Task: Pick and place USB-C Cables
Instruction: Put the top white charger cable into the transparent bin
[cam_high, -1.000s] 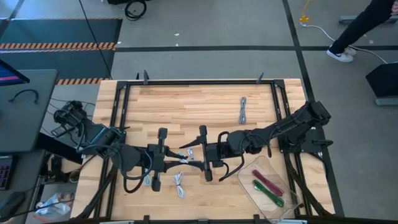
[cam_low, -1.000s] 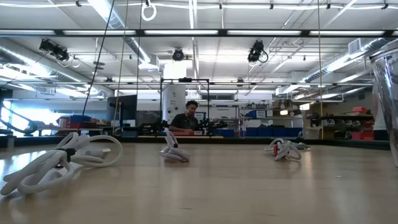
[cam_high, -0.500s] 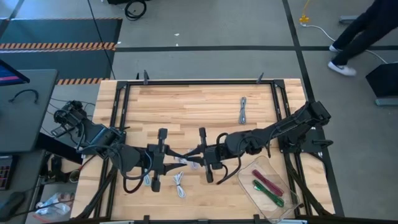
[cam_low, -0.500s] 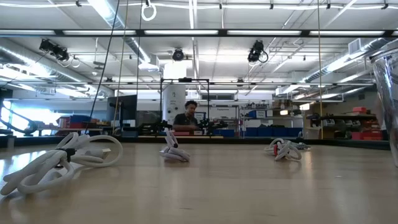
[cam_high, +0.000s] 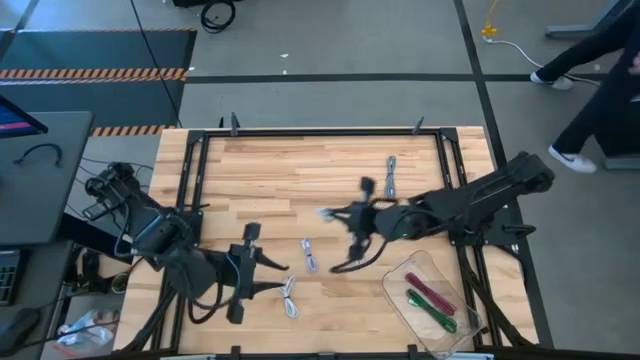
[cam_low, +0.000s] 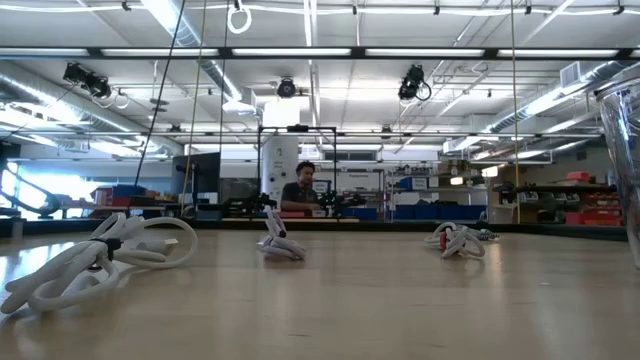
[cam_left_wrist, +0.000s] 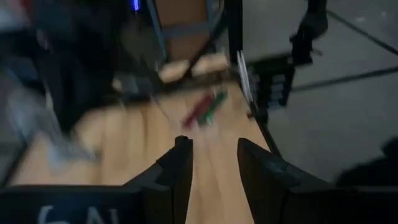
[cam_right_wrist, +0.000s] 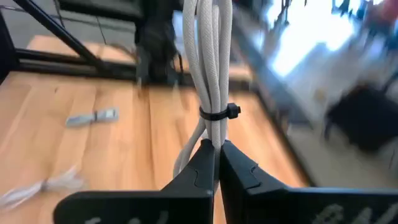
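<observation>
My right gripper (cam_right_wrist: 216, 149) is shut on a white USB-C cable bundle (cam_right_wrist: 208, 56) bound by a black tie (cam_right_wrist: 217, 113). It holds the bundle above the table's middle (cam_high: 328, 213). My left gripper (cam_high: 280, 278) stands open near the front left, with nothing between its fingers (cam_left_wrist: 214, 152). A second white cable (cam_high: 309, 255) and a third one (cam_high: 290, 297) lie flat on the wood near it. A grey cable (cam_high: 390, 177) lies toward the far side. A red cable and a green cable (cam_high: 430, 300) lie in the clear tray (cam_high: 400, 275). My right gripper pinches the white bundle between its two fingers at one end (cam_right_wrist: 214, 142), just behind the black tie. The fingers come from the table's right, nearly level. The bundle sticks out ahead in line with them, lifted clear of the table. One loose strand (cam_right_wrist: 186, 152) bows out beside the fingers.
The clear tray stands at the front right; its wall (cam_low: 622, 150) fills the right edge of the low view. Black frame rails (cam_high: 300, 133) run around the tabletop. A person (cam_high: 600, 100) walks on the floor beyond the right far corner. Bare wood (cam_high: 280, 180) lies at the far left.
The two grippers met over the table's middle. My right gripper shut on the white bundle and my left opened. Then my right gripper carried the bundle toward the table's right and far side, while my left drew back toward the near left.
</observation>
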